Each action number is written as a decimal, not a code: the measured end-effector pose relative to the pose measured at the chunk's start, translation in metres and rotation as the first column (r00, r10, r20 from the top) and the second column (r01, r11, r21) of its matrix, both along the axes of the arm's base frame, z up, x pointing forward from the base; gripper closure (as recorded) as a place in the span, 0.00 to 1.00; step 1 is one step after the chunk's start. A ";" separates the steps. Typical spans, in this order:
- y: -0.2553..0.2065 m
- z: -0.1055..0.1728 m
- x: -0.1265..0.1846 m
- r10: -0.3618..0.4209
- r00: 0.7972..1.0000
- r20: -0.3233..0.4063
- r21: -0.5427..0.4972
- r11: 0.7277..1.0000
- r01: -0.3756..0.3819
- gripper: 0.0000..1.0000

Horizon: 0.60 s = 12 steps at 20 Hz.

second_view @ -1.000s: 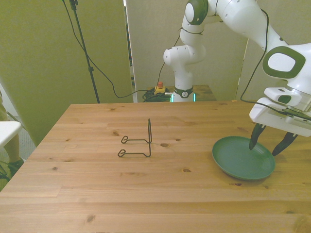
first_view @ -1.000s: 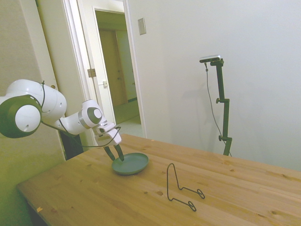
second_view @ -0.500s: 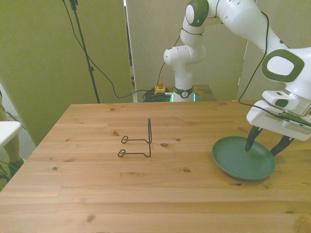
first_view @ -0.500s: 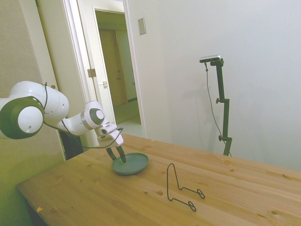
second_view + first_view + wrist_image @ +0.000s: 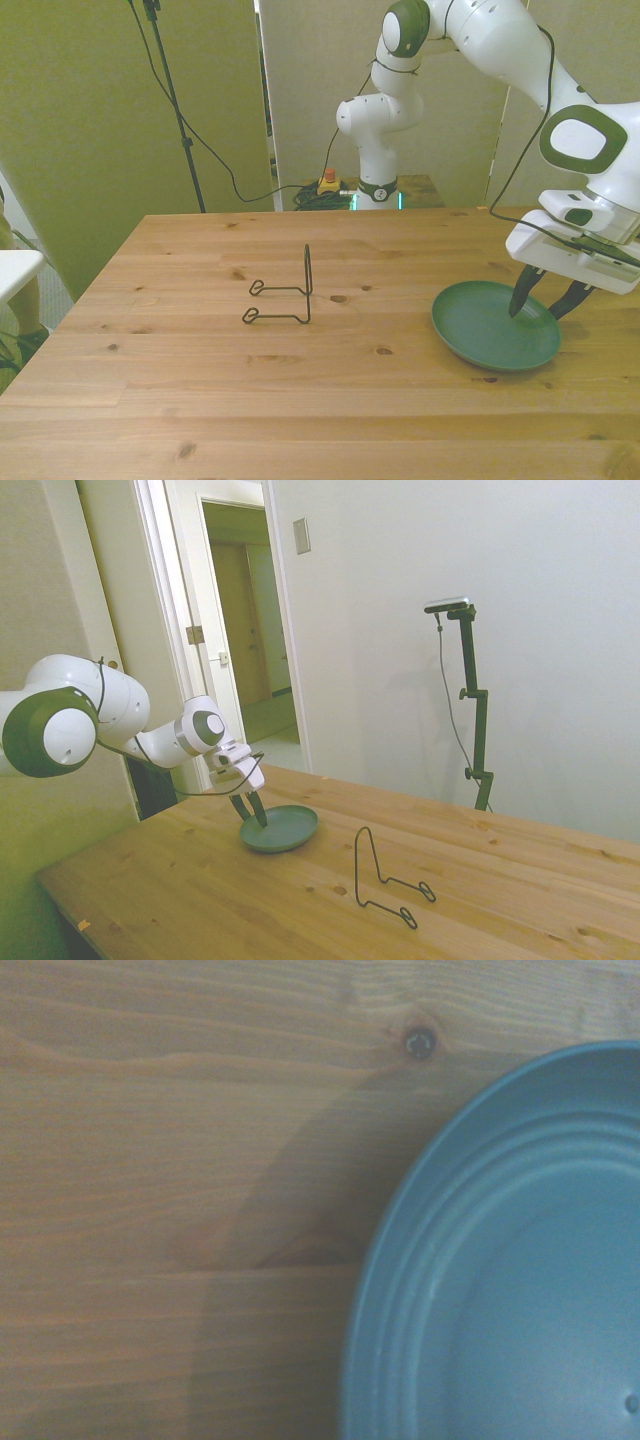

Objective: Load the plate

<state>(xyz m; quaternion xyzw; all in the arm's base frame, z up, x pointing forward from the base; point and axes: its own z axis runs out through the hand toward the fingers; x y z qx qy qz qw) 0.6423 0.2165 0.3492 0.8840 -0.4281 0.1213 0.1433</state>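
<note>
The dull teal plate (image 5: 488, 332) lies flat on the wooden table (image 5: 300, 400) at the front view's right. My gripper (image 5: 540, 306) hangs over the plate's right rim, open, with one finger above the plate's inside and the other at the outer edge of the rim. In the side view the gripper (image 5: 250, 814) points down at the plate's (image 5: 288, 830) left edge. The wrist view shows part of the plate (image 5: 520, 1290) and its raised rim from close by, on bare wood. Nothing lies on the plate.
A thin black wire stand (image 5: 290, 296) sits near the table's middle, well apart from the plate; the side view shows the stand (image 5: 380, 880) to the plate's right. A tripod leg and cables stand behind the table's far edge.
The fingers have drawn closer together around the plate's rim. The plate has slid slightly toward the front view's left.
</note>
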 end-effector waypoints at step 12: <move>-0.003 -0.006 0.001 0.014 1.000 -0.015 -0.007 1.000 -0.014 1.00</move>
